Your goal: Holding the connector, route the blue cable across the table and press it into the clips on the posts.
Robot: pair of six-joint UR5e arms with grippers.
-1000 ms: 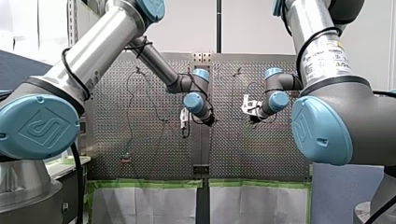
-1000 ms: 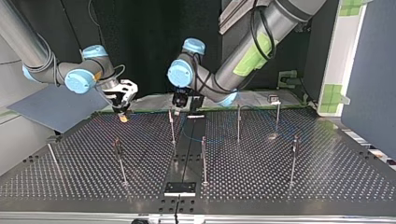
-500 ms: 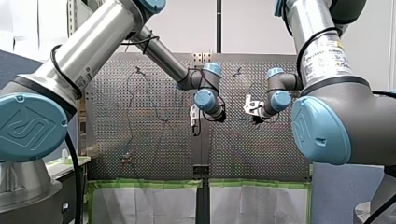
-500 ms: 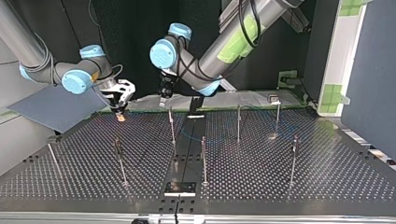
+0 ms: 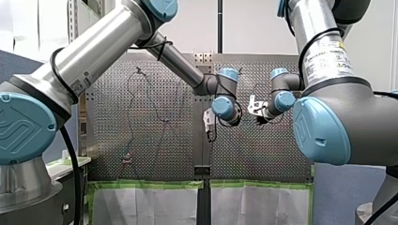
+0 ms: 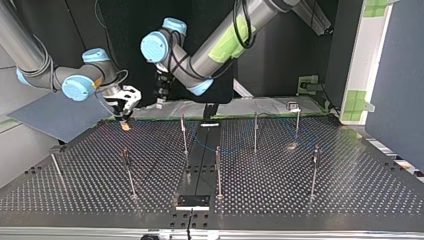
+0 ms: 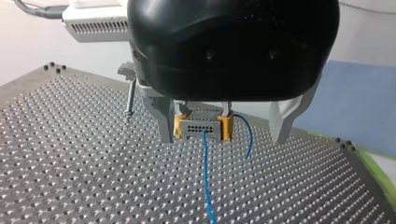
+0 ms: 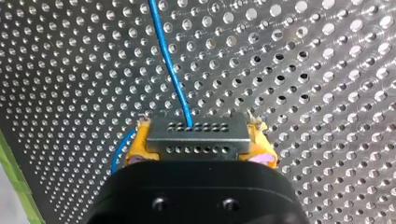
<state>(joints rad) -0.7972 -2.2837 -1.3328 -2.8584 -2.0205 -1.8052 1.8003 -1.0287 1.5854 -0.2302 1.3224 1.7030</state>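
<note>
My yellow-padded right gripper (image 8: 201, 142) is clamped on the small grey rectangular connector (image 7: 201, 127), near the perforated metal table's (image 6: 310, 200) far edge at the top view's left. The thin blue cable (image 8: 170, 65) runs from the connector's face towards my left gripper (image 7: 221, 137), which faces it close by with metal fingers spread apart. Thin upright metal posts (image 6: 184, 135) stand further along the table.

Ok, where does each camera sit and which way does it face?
Front view: behind the shoulders, facing the table; my left arm and my right arm show.
Top view: across the table, facing the arms, sides crossed.
Left wrist view: beneath my left tool, open, facing the connector.
Right wrist view: behind my right tool, which grips that connector.
Both wrist views share connector and blue cable.
</note>
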